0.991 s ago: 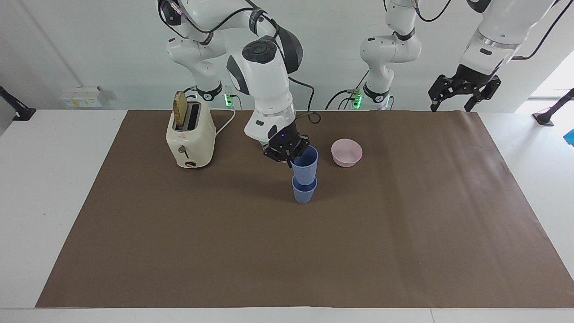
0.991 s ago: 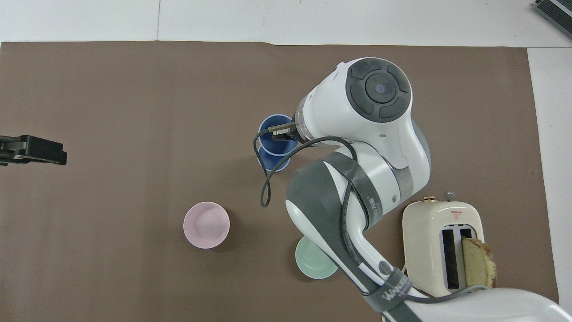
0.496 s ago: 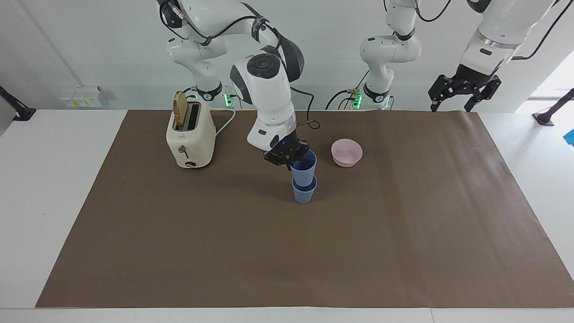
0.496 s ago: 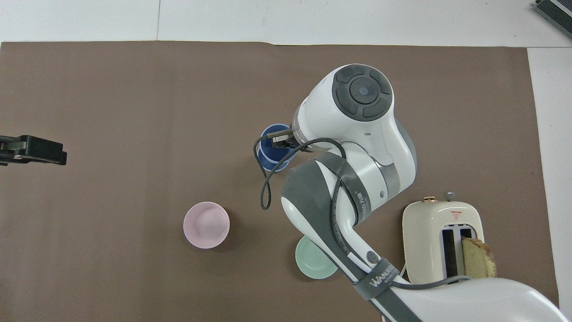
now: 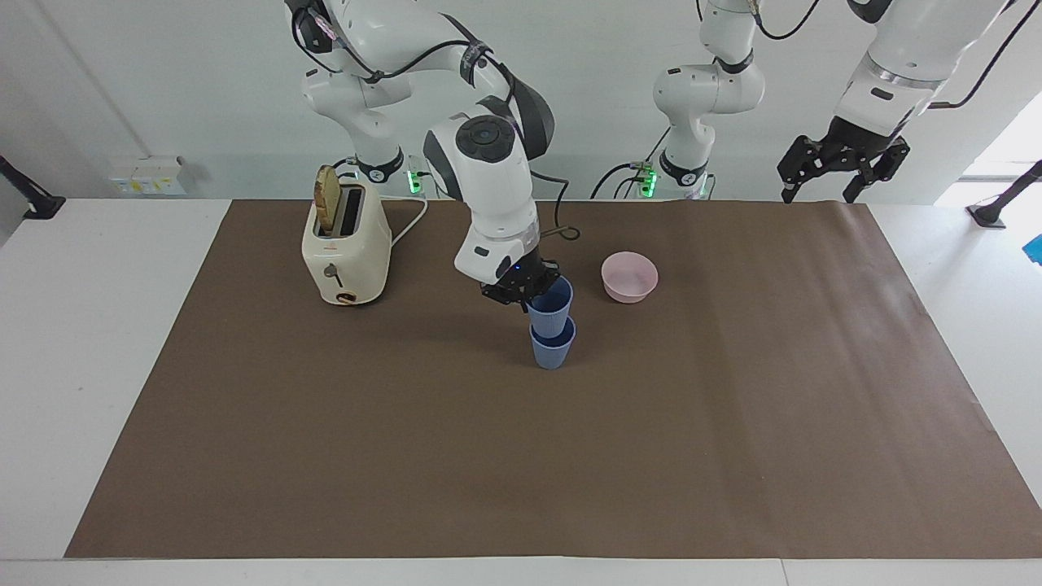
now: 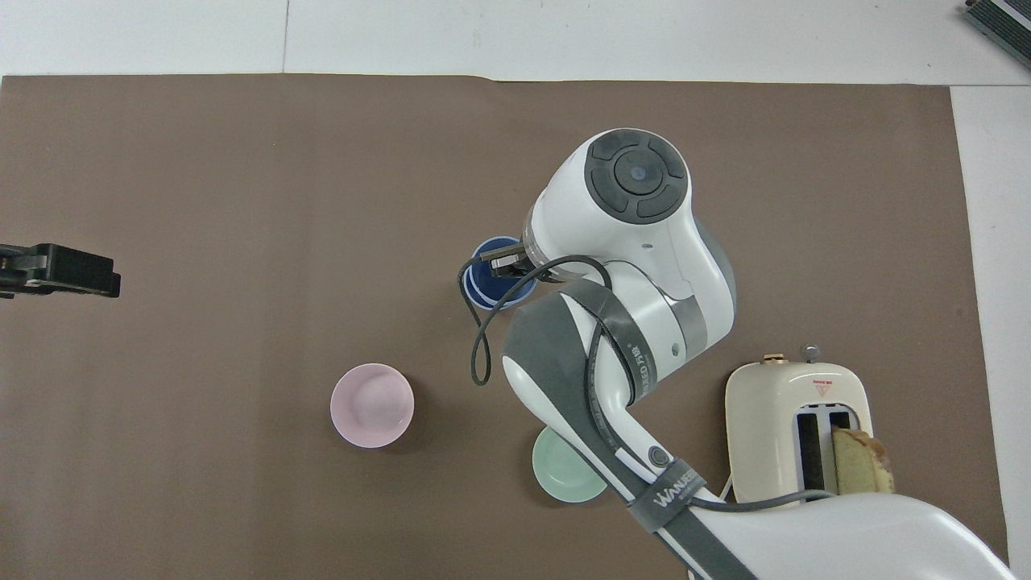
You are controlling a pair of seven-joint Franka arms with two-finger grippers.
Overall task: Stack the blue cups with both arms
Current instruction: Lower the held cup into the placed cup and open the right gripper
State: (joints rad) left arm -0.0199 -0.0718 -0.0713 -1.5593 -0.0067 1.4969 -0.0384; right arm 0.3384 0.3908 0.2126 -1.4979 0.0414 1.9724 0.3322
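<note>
Two blue cups stand nested in the middle of the brown mat. The lower blue cup [image 5: 553, 350] rests on the mat and the upper blue cup [image 5: 552, 304] sits partly inside it, its rim well above the lower rim. My right gripper [image 5: 522, 290] is shut on the upper cup's rim on the side toward the toaster. In the overhead view the cups [image 6: 482, 279] show as one blue ring beside the right arm's wrist, which partly hides the gripper. My left gripper [image 5: 842, 169] [image 6: 58, 270] is open and empty, and waits high over the mat's edge at the left arm's end.
A pink bowl [image 5: 629, 277] [image 6: 372, 404] stands nearer to the robots than the cups, toward the left arm's end. A green bowl [image 6: 565, 477] lies partly under the right arm. A cream toaster [image 5: 346, 248] [image 6: 797, 431] holding a bread slice stands at the right arm's end.
My right gripper has lowered the upper blue cup deeper into the lower one. The left arm has not moved.
</note>
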